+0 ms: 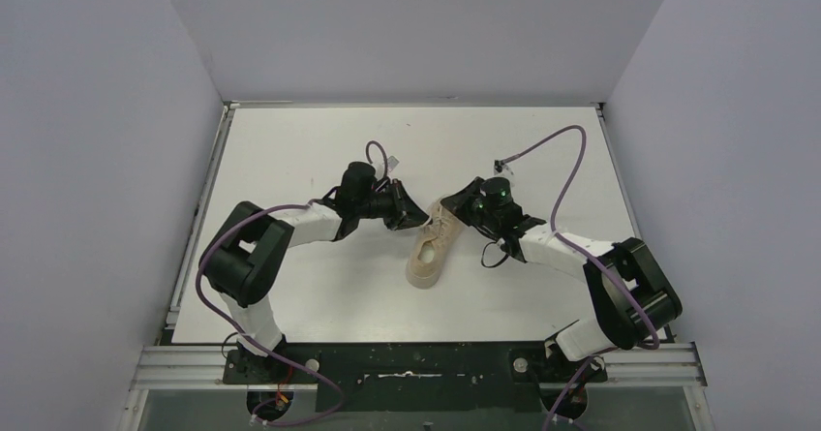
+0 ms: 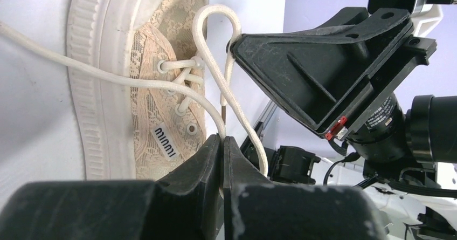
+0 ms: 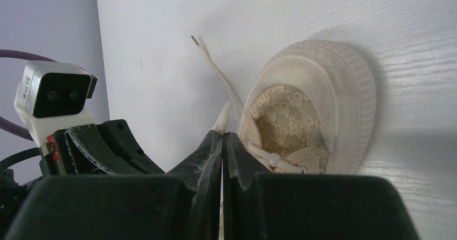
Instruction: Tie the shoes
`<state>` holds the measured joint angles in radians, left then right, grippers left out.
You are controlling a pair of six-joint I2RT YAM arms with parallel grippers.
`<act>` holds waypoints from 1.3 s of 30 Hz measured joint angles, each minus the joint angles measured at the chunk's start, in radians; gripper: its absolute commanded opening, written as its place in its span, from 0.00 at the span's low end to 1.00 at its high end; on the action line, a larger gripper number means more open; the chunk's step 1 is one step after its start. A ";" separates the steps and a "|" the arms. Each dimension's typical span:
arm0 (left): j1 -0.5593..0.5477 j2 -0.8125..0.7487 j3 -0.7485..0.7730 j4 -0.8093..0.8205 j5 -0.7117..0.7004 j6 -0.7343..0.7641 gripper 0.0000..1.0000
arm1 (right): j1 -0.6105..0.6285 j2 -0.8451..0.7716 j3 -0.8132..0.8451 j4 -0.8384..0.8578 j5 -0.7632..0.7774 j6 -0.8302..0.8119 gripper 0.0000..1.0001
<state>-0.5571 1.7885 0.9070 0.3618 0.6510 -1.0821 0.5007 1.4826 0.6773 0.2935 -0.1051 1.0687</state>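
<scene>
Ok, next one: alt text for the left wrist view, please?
The shut left pincer pinches a thin cream lace stretched across a cream-beige fabric low-top sneaker on a white table. To the right, a second loop of lace arches up at the tip of the black right pincer.

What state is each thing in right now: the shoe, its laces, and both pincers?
Sneaker: sole-down on the table, untied.
Laces: loose, with no knot or bow; one strand pinched in each pincer.
Left pincer: shut on a lace strand.
Right pincer: shut on a lace strand.
</scene>
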 measured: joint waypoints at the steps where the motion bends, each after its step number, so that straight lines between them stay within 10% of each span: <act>1: 0.000 0.003 -0.002 0.009 0.000 -0.012 0.00 | 0.005 0.000 -0.002 0.004 0.006 0.003 0.00; 39: 0.001 0.019 -0.067 0.163 -0.010 -0.114 0.00 | 0.089 -0.039 -0.024 -0.078 0.016 0.020 0.00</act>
<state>-0.5560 1.8076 0.8398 0.5251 0.6415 -1.1965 0.5896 1.4437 0.6537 0.2157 -0.0891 1.0885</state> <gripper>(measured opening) 0.015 0.021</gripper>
